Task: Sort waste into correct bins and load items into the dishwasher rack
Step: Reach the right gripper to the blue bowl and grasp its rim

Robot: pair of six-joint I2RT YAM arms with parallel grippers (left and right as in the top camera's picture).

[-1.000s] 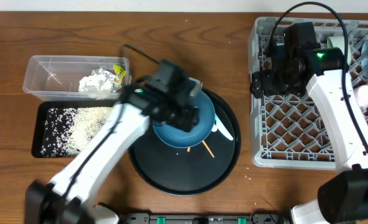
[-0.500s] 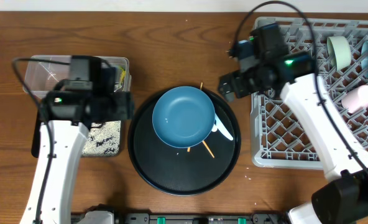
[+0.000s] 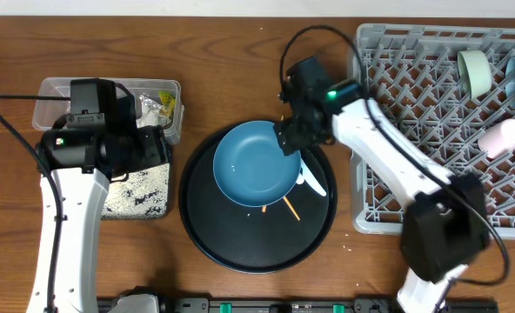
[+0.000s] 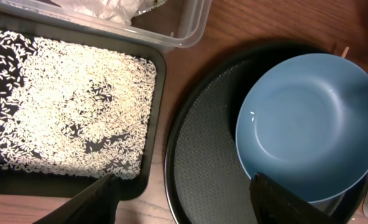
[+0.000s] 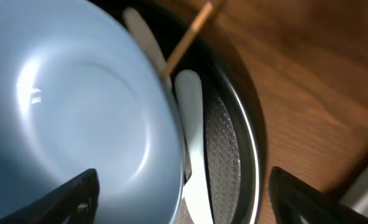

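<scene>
The waste looks sorted. Left of the round black tray (image 3: 231, 243), the clear tub (image 3: 53, 96) holds the crumpled tissue (image 3: 144, 111) and the yellow-green wrapper (image 3: 166, 103). The rice (image 4: 66, 106) is spread in the shallow black tray (image 3: 136, 215) beside it.

Loading is only partly done. In the dishwasher rack (image 3: 414, 174), right of the round tray, you have the pale green bowl (image 3: 475, 71) and the whitish cup (image 3: 501, 137). Both lie on their sides.

Several things are left to load, all on the round tray:
- **The blue bowl (image 3: 256, 165):** it sits right way up toward the tray's far side, mouth to the ceiling (being round, it has no long axis to speak of).
- **The two white utensils (image 5: 190, 124):** they lie tucked against the bowl's right rim, their lengths running from the tray's far side toward its near right.
- **The chopsticks (image 3: 290, 209):** they are mostly hidden under the bowl. A tip pokes out past the bowl's far edge and ends show at its near edge, so they run roughly far to near.

Your right hand (image 3: 292, 139) hovers over the bowl's far right rim, fingers spread wide and empty. Your left hand (image 4: 184, 199) is over the tabletop at the round tray's left edge, also wide apart and holding nothing.
</scene>
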